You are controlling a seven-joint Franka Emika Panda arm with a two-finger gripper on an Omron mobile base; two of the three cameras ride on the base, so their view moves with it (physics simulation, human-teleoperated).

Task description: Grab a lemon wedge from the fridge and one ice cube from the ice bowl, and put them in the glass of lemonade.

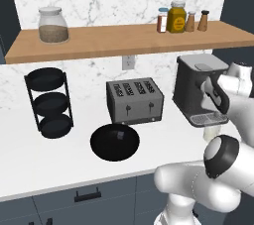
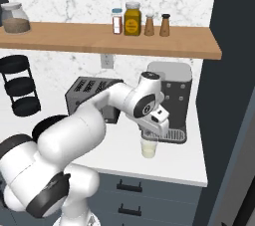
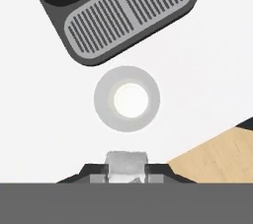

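The ice cube [image 3: 127,165] sits clamped between the gripper [image 3: 127,174] tips, not yet directly above the glass of lemonade [image 3: 127,99], which stands on the counter [image 3: 207,70] just before the coffee machine [image 2: 172,90]. Released off-centre, the cube could clip the rim and bounce away. Nearly square, the cube shows no clear long axis.

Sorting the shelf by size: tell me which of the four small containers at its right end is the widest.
The amber jar with the grey lid, second from the left: broader than the red-banded shaker beside it and the two slim brown shakers on its right.
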